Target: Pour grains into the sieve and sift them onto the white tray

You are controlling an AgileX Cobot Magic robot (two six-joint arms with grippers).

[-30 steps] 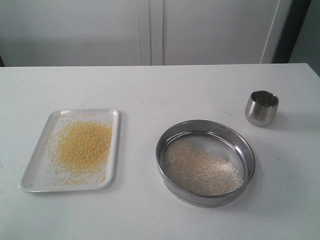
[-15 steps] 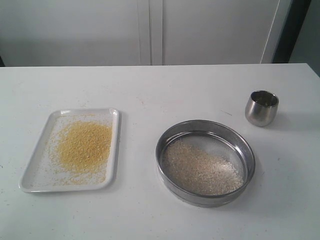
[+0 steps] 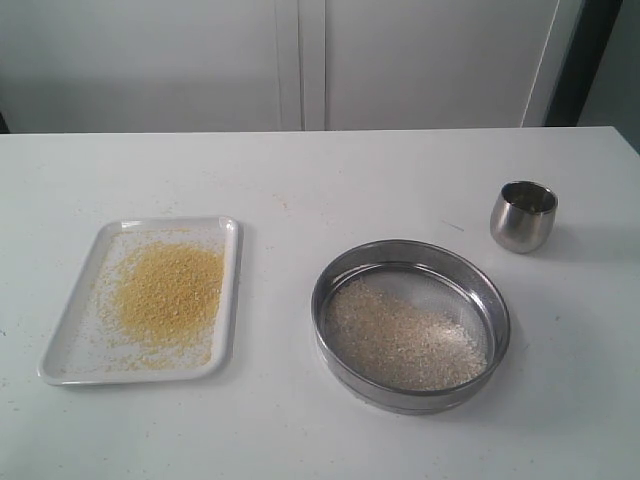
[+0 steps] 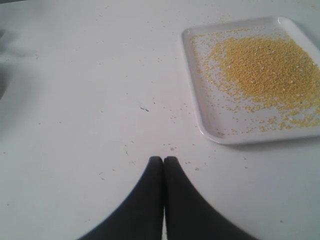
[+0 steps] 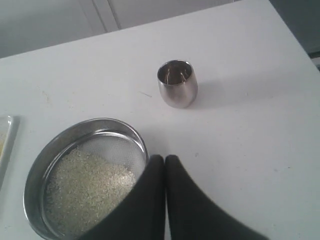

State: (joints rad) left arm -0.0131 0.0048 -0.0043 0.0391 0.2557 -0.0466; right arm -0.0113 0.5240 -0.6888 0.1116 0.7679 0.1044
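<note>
Well, both my grippers are pinched closed on nothing: the left gripper (image 4: pixel 163 160) hangs over bare table (image 4: pixel 90 100), the right gripper (image 5: pixel 165 159) over the sieve's (image 5: pixel 90 122) edge. From the table's middle, the sieve sits at five o'clock with pale grains (image 3: pixel 400 345) on its mesh. The tray (image 3: pixel 60 355) lies at eight o'clock under yellow grains (image 3: pixel 170 292). Farther off, at two o'clock, a steel cup (image 3: pixel 523 215) stands upright.

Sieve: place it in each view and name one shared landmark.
Exterior: sieve lower right of centre, nearer the camera than the cup.
Left wrist: not in it.
Right wrist: sieve between the tray and the right gripper.
Landmark: the tray shows in all three views.
</note>
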